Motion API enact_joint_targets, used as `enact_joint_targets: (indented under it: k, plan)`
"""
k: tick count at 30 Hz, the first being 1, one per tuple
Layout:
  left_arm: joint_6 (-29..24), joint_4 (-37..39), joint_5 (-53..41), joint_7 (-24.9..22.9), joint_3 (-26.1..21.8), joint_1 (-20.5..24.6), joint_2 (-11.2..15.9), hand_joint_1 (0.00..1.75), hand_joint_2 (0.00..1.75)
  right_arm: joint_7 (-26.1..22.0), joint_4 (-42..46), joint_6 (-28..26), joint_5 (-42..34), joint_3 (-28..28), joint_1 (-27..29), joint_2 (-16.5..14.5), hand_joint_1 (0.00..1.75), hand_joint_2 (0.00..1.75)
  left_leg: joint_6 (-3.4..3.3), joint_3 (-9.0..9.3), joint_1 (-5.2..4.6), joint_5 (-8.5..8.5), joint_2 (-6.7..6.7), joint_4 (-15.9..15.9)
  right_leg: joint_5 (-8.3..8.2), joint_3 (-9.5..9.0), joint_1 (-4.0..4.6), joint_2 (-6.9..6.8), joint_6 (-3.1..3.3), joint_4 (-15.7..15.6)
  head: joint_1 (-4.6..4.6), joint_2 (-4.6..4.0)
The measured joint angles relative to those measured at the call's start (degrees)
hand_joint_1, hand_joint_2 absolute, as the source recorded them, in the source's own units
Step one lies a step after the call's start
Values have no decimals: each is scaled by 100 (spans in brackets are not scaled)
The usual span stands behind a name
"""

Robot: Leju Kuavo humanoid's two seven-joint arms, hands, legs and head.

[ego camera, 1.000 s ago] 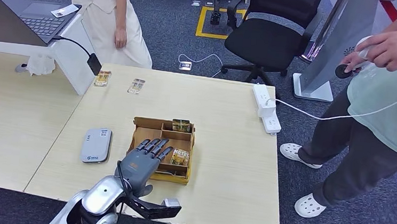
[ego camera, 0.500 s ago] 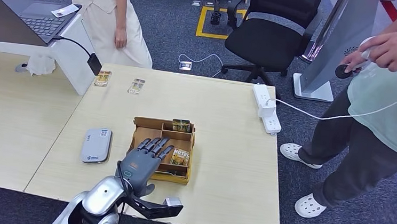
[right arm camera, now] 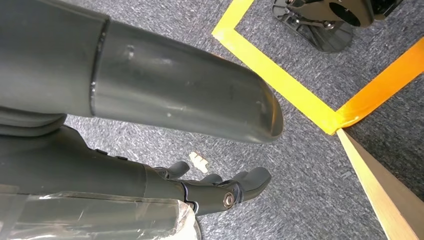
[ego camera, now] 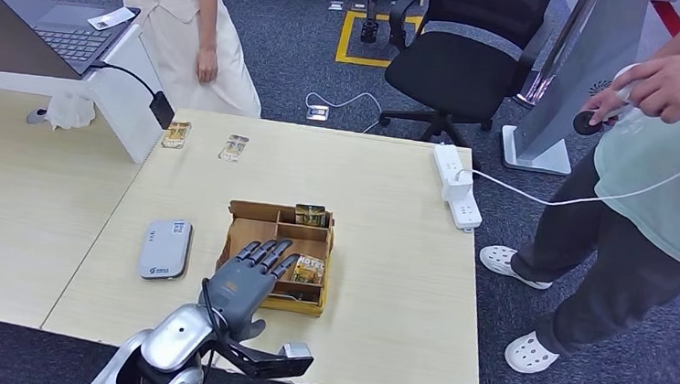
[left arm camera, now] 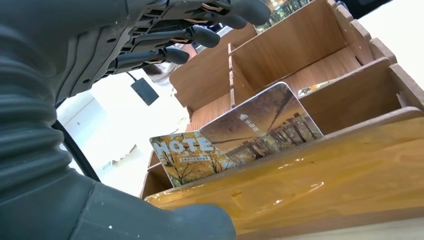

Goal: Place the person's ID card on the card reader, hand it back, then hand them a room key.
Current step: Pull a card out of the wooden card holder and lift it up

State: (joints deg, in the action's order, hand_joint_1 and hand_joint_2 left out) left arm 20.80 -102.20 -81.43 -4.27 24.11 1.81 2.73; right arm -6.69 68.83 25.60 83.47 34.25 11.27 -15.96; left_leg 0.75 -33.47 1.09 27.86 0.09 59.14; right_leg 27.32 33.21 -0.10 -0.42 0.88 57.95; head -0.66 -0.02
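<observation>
My left hand (ego camera: 242,281) hovers over the near left part of a wooden divided tray (ego camera: 252,213), fingers spread and straight, holding nothing. A hotel key card (ego camera: 308,269) leans in the tray's near right compartment, just right of the fingertips; another key card (ego camera: 310,215) stands in the far compartment. In the left wrist view the fingers (left arm camera: 200,35) stretch above two overlapping key cards (left arm camera: 260,127) behind the tray's front wall (left arm camera: 325,170). A grey card reader (ego camera: 165,249) lies left of the tray. My right hand (right arm camera: 210,190) hangs over carpet, holding nothing.
Two small cards (ego camera: 176,134) (ego camera: 233,148) lie at the table's far edge, near a person in white (ego camera: 184,24). A laptop (ego camera: 55,32) with a card (ego camera: 112,18) on it sits far left. A power strip (ego camera: 456,185) lies far right, beside a second person (ego camera: 657,189).
My left hand has barely moved. Nothing else has moved.
</observation>
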Motion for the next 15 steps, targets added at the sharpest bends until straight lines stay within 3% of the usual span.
enact_joint_targets:
  k: [15]
  plan:
    - [16, 13, 95, 54, 0, -39, 11, 0, 175, 0, -2, -5, -9, 0, 0, 0, 0, 0, 0, 1, 0, 0, 0, 0, 0, 0, 0, 0, 0, 0, 0, 0]
